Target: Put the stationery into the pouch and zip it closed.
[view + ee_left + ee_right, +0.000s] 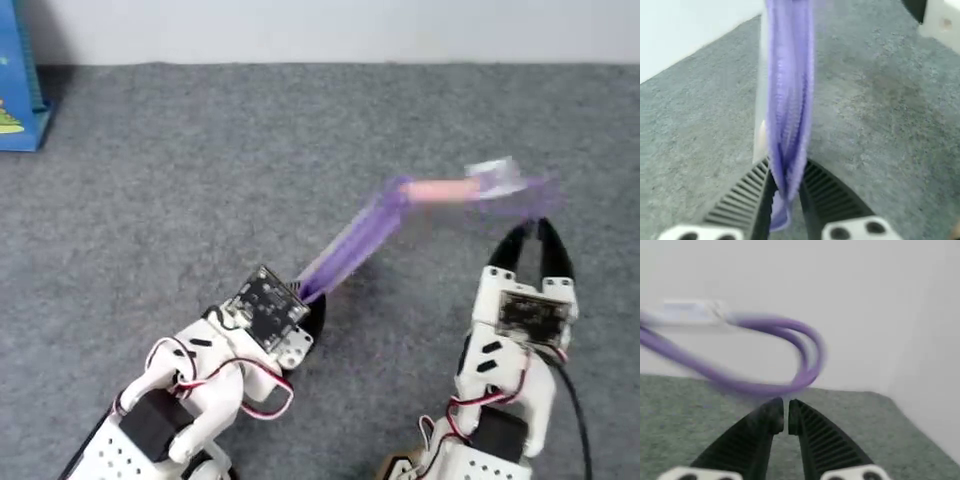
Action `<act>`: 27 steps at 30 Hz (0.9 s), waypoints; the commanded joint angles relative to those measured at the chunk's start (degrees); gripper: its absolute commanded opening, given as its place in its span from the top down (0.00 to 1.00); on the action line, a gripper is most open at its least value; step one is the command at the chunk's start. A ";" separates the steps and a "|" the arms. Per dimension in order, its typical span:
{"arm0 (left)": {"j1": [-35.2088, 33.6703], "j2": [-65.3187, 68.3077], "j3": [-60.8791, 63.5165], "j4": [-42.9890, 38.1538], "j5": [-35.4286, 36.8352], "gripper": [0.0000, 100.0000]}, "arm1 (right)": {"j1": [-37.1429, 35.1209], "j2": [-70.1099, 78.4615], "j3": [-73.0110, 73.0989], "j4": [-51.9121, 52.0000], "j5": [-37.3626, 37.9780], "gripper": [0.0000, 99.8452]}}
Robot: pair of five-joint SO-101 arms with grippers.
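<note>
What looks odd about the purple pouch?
The purple pouch is off the table: the left gripper holds one end, and it stretches slanted through the air toward the right gripper.

Purple pouch (812,357) (looped, blurred) above gripper (786,416)

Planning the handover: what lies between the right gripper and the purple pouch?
Nothing: in the right wrist view, the short stretch from the right gripper to the pouch is bare.
</note>
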 commanded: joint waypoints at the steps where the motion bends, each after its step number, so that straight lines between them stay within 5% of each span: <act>1: 0.09 -2.73 -2.15 1.58 0.35 0.99 | 1.45 -1.01 0.09 -0.92 1.05 0.99; 9: 0.09 -13.98 -1.10 5.45 0.53 0.99 | -1.36 -1.10 -3.96 7.25 -2.11 0.96; 13: 0.00 -14.59 0.22 4.13 0.53 0.96 | -3.30 -1.10 -10.37 18.86 -7.65 0.77; 17: -4.92 -14.59 0.31 4.31 5.36 0.78 | -4.97 -1.10 -15.47 27.03 -10.55 0.62; 20: -11.25 -14.59 -0.31 3.34 10.11 0.69 | -7.08 -1.10 -18.46 32.57 -12.04 0.61; 27: -21.45 -14.59 -0.57 -0.88 11.87 0.70 | -13.49 -1.10 -23.38 41.27 -14.59 0.67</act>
